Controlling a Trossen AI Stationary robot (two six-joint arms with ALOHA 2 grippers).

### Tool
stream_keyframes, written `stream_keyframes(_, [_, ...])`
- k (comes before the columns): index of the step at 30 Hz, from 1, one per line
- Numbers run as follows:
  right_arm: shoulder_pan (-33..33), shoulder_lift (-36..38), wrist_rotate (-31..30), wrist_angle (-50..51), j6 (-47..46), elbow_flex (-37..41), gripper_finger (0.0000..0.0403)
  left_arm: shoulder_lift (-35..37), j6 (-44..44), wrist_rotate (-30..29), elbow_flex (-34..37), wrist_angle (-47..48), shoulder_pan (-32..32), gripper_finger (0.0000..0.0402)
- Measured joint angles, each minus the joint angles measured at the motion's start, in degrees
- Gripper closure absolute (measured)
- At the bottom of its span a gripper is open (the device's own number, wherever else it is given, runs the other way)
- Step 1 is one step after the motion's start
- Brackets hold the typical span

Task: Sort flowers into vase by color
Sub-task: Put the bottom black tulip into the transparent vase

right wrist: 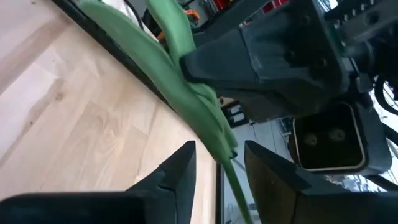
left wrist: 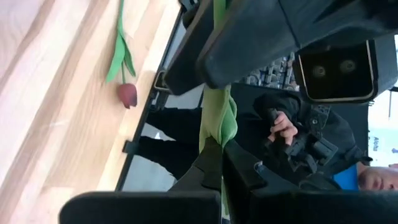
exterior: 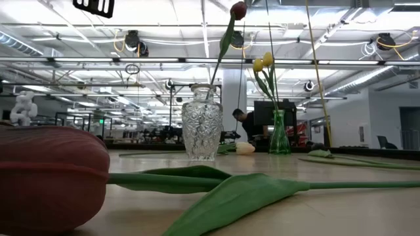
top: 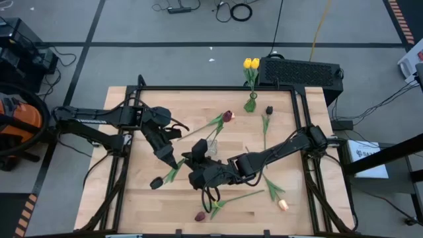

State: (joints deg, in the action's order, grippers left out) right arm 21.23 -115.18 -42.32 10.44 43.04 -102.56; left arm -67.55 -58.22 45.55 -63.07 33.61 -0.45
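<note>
The left pincer (left wrist: 221, 163) clenches a tulip stem (left wrist: 217, 115), which runs between the closing right pincer (right wrist: 219, 163).

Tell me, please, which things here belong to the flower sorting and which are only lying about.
Belong to the job: glass vase with a maroon tulip; green vase with yellow tulips; peach tulip and black tulip on the table; tulip stem in the shut left hand.
Only lying about: black box beyond the table; floor cables.
</note>
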Motion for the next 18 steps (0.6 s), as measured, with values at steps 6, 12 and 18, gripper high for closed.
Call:
stream_keyframes(6, [-0.32,0.0,0.42,0.02,1.39,0.0,0.0301,-0.02,0.02,-2.6,0.0,-2.0,0.12,0.0401])
stream_keyframes(12, [-0.71,0.0,0.34,0.02,1.43,0.0,0.0376,-0.07,-0.04,-2.83,0.0,-4.46,0.15,0.0401])
stream_keyframes(18, [-0.83,0.0,-0.02,0.55,1.39,0.02,0.0396,0.03,1.73,-7.02,0.0,-4.18,-0.04,0.0386])
